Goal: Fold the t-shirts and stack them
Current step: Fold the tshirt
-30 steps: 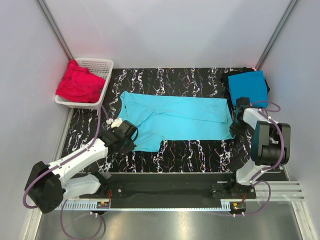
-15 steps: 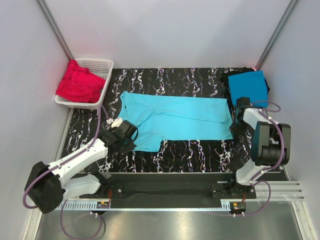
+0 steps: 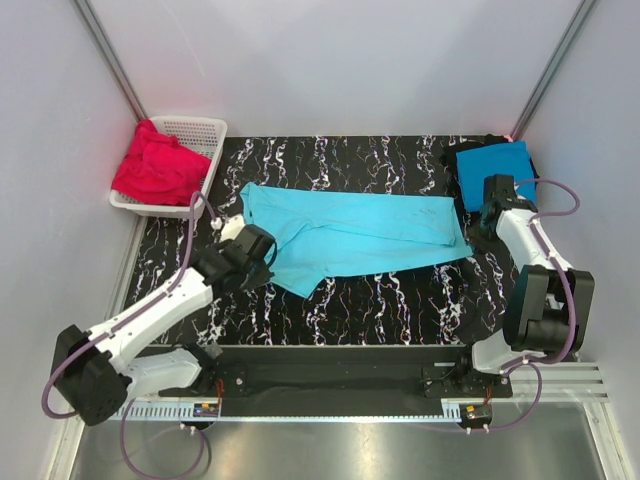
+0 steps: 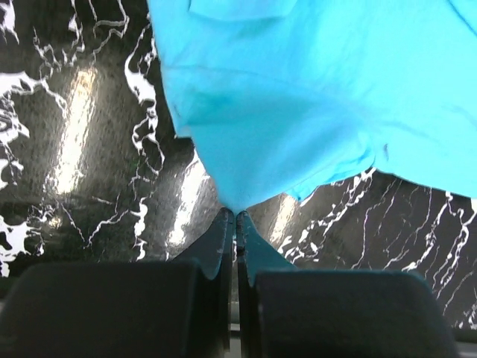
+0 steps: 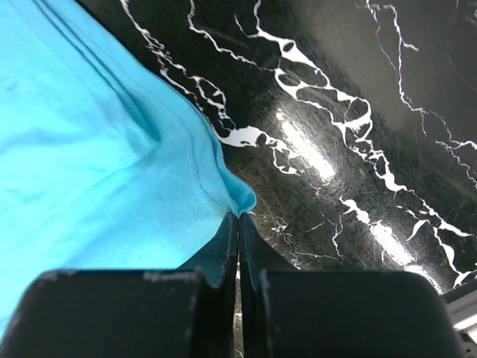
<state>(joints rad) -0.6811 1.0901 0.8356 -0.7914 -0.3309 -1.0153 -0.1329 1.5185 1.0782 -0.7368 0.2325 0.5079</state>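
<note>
The light turquoise t-shirt (image 3: 350,235) lies stretched across the black marbled table, half folded lengthwise. My left gripper (image 3: 268,262) is shut on its near left edge (image 4: 246,171) and holds that edge lifted. My right gripper (image 3: 474,232) is shut on its near right corner (image 5: 223,186), also lifted. A deeper blue t-shirt (image 3: 497,172) lies folded at the back right on top of a black one (image 3: 452,158). Red t-shirts (image 3: 155,168) fill the white basket.
The white lattice basket (image 3: 203,132) stands at the back left against the wall. The table's marbled surface (image 3: 390,300) shows in front of the shirt. Grey walls close in the left, back and right sides.
Both grippers have moved away from me with the shirt's near edge in them; the lower flap has been lifted and drawn toward the back, so the shirt looks narrower.
</note>
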